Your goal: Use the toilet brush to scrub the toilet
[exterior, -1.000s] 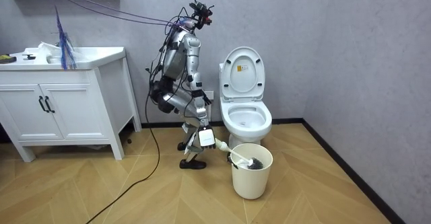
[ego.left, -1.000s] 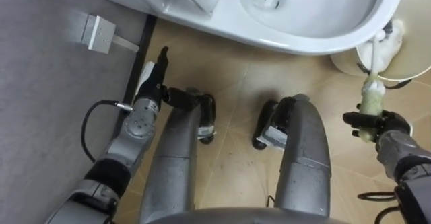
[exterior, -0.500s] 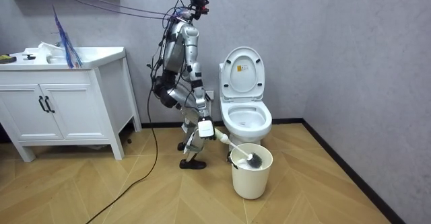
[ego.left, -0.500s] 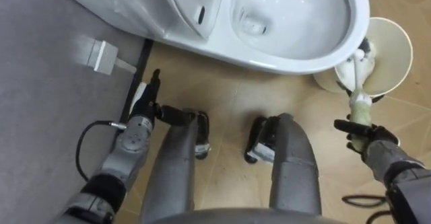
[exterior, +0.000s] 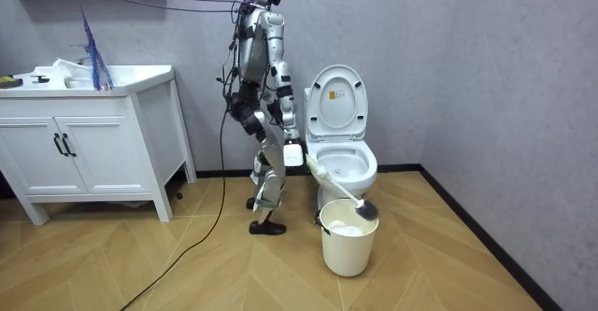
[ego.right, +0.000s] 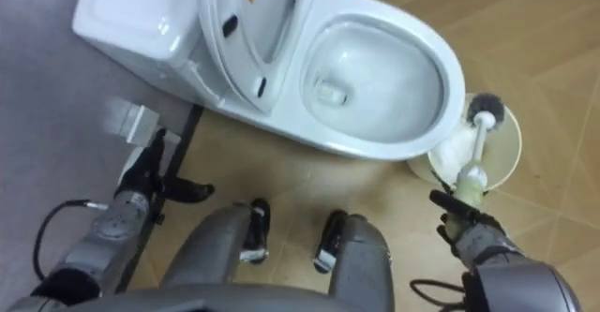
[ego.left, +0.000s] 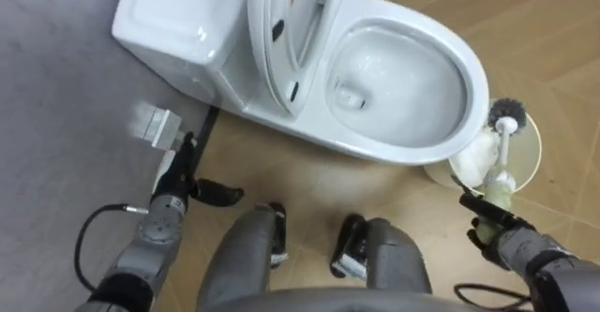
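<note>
The white toilet (ego.left: 375,148) stands with lid and seat up, its bowl wet and open before me. My right hand (ego.left: 495,230) is shut on the pale handle of the toilet brush (ego.left: 504,141) at the lower right. The brush's dark bristle head points away from me, just above the cream bin (ego.left: 531,155) beside the bowl. In the room view the brush (exterior: 341,191) slants down from my right hand (exterior: 294,155) to the bin's (exterior: 348,244) rim. My left hand (ego.left: 183,173) hangs open by the grey wall, holding nothing.
I stand upright at the room view's left of the toilet (exterior: 341,166), close to the grey wall. A small white box (ego.left: 155,125) sits on the wall near my left hand. A white vanity cabinet (exterior: 89,148) stands further to the room view's left.
I have straightened up from a bend, so the view has shifted and takes in the whole toilet. The brush head has risen out of the bin to its rim.
</note>
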Controlling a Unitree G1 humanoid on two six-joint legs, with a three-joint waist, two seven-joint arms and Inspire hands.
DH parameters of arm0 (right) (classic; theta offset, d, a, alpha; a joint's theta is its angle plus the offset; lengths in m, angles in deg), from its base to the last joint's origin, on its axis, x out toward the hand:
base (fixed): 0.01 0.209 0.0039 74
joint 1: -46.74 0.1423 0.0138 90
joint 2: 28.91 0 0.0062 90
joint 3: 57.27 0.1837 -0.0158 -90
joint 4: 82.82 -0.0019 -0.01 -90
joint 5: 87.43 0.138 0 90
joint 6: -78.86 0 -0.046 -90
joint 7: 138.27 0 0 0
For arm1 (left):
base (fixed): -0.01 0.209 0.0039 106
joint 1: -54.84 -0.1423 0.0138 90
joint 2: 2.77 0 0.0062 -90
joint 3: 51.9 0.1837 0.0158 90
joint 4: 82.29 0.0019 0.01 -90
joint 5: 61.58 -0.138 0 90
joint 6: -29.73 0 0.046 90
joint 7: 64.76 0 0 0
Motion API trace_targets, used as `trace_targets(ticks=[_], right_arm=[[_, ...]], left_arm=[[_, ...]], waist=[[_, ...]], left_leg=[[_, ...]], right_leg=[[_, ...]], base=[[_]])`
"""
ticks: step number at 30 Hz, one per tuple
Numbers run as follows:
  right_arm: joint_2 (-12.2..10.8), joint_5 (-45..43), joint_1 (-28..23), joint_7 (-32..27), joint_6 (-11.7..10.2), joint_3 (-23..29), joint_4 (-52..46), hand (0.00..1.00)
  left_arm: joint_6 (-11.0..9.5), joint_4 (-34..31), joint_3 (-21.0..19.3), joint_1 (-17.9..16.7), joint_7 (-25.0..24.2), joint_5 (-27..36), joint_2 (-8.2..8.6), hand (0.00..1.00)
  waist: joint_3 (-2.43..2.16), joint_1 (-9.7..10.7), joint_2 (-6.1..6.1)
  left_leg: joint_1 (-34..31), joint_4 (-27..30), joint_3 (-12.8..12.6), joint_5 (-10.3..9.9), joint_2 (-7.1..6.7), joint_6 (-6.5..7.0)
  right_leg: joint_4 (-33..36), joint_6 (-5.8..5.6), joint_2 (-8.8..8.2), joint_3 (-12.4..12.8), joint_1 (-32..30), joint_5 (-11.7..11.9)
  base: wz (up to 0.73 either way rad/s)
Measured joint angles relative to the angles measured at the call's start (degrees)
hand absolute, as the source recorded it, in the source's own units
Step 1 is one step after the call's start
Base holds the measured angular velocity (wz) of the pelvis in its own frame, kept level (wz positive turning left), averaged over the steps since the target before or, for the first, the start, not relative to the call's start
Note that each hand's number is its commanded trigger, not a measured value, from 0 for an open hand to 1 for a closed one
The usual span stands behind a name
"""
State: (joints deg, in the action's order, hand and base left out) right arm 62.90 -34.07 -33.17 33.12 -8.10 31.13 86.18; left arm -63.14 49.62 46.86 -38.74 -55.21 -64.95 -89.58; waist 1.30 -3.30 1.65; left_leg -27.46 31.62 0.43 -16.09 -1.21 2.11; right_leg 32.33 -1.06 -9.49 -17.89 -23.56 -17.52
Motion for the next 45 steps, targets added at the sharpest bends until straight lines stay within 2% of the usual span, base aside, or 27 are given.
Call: trace_targets(ticks=[3,5,7,9,11,13,14,16,18,19,21,24,28,31,35,38,39,40,43,45], right_arm=[[-0.5,-3.0,-3.8,-0.1,-1.0,0.0,-3.0,1.00],[-0.9,-5.8,-6.2,-0.3,-1.6,0.0,-4.8,1.00],[-2.1,-11.2,-9.2,-1.3,-2.4,0.0,-8.7,1.00],[-3.1,-15.1,-11.8,-2.1,-3.0,0.1,-11.9,1.00],[-3.5,-20.4,-13.4,-3.1,-3.3,0.1,-15.1,1.00],[-3.9,-26.6,-15.4,-4.4,-5.1,-0.8,-18.3,1.00],[-4.2,-27.7,-15.8,-4.6,-5.2,-1.1,-19.6,1.00],[-4.9,-32.6,-17.2,-4.6,-6.0,-1.2,-23.7,1.00],[-5.6,-35.3,-17.1,-4.6,-7.2,-1.2,-23.6,1.00],[-6.1,-36.3,-17.1,-4.6,-7.7,-1.2,-23.6,1.00],[-7.1,-38.0,-17.2,-4.5,-8.6,-1.4,-23.6,1.00],[-7.0,-41.4,-17.0,-4.0,-9.5,-2.8,-23.6,1.00],[-7.1,-49.2,-17.9,-3.8,-10.6,-3.7,-23.4,1.00],[-7.1,-51.5,-17.5,-3.6,-11.5,-3.5,-21.0,1.00],[-7.0,-53.9,-16.9,-1.3,-11.7,-3.8,-18.8,1.00],[-6.9,-56.1,-15.0,0.1,-11.7,-4.0,-16.1,1.00],[-6.7,-56.6,-14.4,0.1,-11.7,-4.0,-16.0,1.00],[-6.5,-57.5,-13.8,0.1,-11.8,-4.0,-15.8,1.00],[-5.8,-60.4,-12.8,0.2,-11.7,-4.4,-13.6,1.00],[-5.5,-60.8,-12.7,0.6,-11.7,-5.6,-13.1,1.00]], left_arm=[[-0.3,-3.4,-2.3,-4.5,0.0,-1.4,0.04,0.00],[-0.4,-6.2,-3.5,-7.5,0.3,-2.9,0.16,0.00],[-0.8,-10.7,-5.1,-12.0,1.2,-7.2,0.52,0.00],[-1.6,-15.1,-6.4,-14.7,1.8,-9.5,0.74,0.00],[-1.9,-19.1,-6.7,-16.7,3.0,-11.3,0.76,0.00],[-2.6,-23.9,-7.1,-19.2,5.0,-15.9,0.78,0.00],[-2.6,-25.6,-7.3,-19.8,5.5,-16.9,0.82,0.00],[-4.4,-30.8,-8.5,-21.4,7.6,-21.8,1.03,0.00],[-5.3,-32.9,-9.2,-22.0,10.0,-25.3,1.73,0.00],[-6.3,-33.4,-9.8,-22.1,11.3,-27.1,2.51,0.00],[-7.1,-34.3,-10.4,-22.5,13.1,-28.9,3.16,0.00],[-7.5,-37.7,-10.5,-23.1,16.0,-31.3,3.13,0.00],[-10.0,-41.6,-10.8,-23.2,19.7,-36.9,3.08,0.00],[-11.0,-41.9,-10.8,-22.7,21.1,-41.4,2.84,0.00],[-11.0,-41.6,-10.4,-21.5,21.1,-44.8,2.56,0.00],[-10.9,-38.0,-7.3,-18.8,20.9,-45.0,0.23,0.00],[-10.7,-36.9,-5.9,-18.3,20.3,-44.8,-0.88,0.00],[-10.2,-36.3,-5.1,-17.6,19.3,-44.7,-1.73,0.00],[-8.5,-33.7,-3.2,-15.0,17.5,-44.6,-1.97,0.00],[-7.8,-32.1,-2.8,-13.9,16.4,-44.6,-1.95,0.00]], waist=[[-0.44,-0.3,0.20],[-0.65,-0.3,0.78],[-1.10,-0.4,1.44],[-1.45,-0.5,2.03],[-1.42,-0.6,2.19],[-1.30,-2.0,2.38],[-1.29,-2.2,2.44],[-1.19,-3.3,2.59],[-1.19,-3.6,2.64],[-1.16,-4.4,2.63],[-1.16,-5.1,2.76],[-1.10,-5.9,2.96],[-1.10,-6.8,2.76],[-1.11,-6.5,2.63],[-1.04,-6.3,3.04],[-0.89,-5.4,3.22],[-0.99,-5.0,3.19],[-0.85,-4.4,3.14],[-0.74,-3.7,2.84],[-0.84,-3.4,2.68]], left_leg=[[5.6,-2.9,0.4,0.1,0.48,-0.07],[8.9,-4.6,0.5,0.1,0.47,-0.08],[13.0,-6.8,1.5,0.2,0.37,-0.17],[15.0,-7.9,2.2,0.2,0.34,-0.19],[16.5,-8.5,2.8,0.2,0.16,-0.22],[18.3,-9.5,3.1,0.2,0.07,-0.28],[18.6,-9.7,3.1,0.2,0.01,-0.28],[19.2,-10.2,3.9,0.4,-0.45,-0.49],[19.4,-10.3,4.8,0.5,-0.49,-0.51],[19.8,-10.3,5.0,0.6,-0.55,-0.50],[20.1,-10.3,5.6,0.6,-0.69,-0.51],[19.7,-10.1,6.4,0.6,-0.76,-0.57],[19.8,-9.8,7.5,0.6,-1.03,-0.57],[19.8,-9.9,7.7,0.6,-1.34,-0.57],[19.8,-10.2,7.6,0.6,-1.27,-0.57],[19.6,-9.8,7.7,0.6,-1.22,-0.56],[19.0,-9.7,7.6,0.6,-1.22,-0.56],[18.4,-9.4,7.7,0.6,-1.25,-0.55],[17.5,-9.2,7.2,0.6,-1.23,-0.50],[17.1,-9.2,6.9,0.6,-1.25,-0.46]], right_leg=[[-5.0,-0.42,1.31,-1.1,6.6,1.3],[-7.2,-0.72,1.64,-1.3,10.0,1.5],[-10.8,-1.12,2.13,-2.8,15.2,2.0],[-13.0,-1.37,2.62,-3.7,18.2,2.3],[-14.0,-1.47,2.64,-4.4,20.2,2.4],[-15.5,-1.67,2.83,-4.5,22.3,2.5],[-15.9,-1.69,2.89,-4.7,22.7,2.5],[-16.0,-1.69,2.84,-5.6,23.4,2.5],[-16.8,-1.80,2.82,-6.4,24.5,2.5],[-16.8,-1.83,2.77,-6.9,25.0,2.6],[-17.0,-1.85,2.74,-7.9,25.7,2.6],[-17.4,-1.86,2.88,-8.7,25.9,2.6],[-17.6,-1.91,2.89,-9.1,26.5,2.6],[-17.7,-1.97,2.83,-9.1,26.5,2.7],[-17.7,-1.98,2.81,-9.1,26.4,2.7],[-17.7,-1.98,2.79,-9.1,26.3,2.7],[-17.6,-1.98,2.78,-9.0,25.7,2.7],[-17.6,-1.98,2.83,-9.0,25.2,2.7],[-17.5,-2.02,2.85,-8.3,24.2,2.8],[-17.5,-2.05,2.79,-8.0,23.6,2.8]], base=[[0.06],[0.07],[0.18],[0.30],[0.22],[0.05],[0.09],[0.17],[0.26],[0.22],[0.18],[0.16],[0.10],[0.01],[0.00],[0.00],[0.00],[0.00],[-0.05],[-0.08]])
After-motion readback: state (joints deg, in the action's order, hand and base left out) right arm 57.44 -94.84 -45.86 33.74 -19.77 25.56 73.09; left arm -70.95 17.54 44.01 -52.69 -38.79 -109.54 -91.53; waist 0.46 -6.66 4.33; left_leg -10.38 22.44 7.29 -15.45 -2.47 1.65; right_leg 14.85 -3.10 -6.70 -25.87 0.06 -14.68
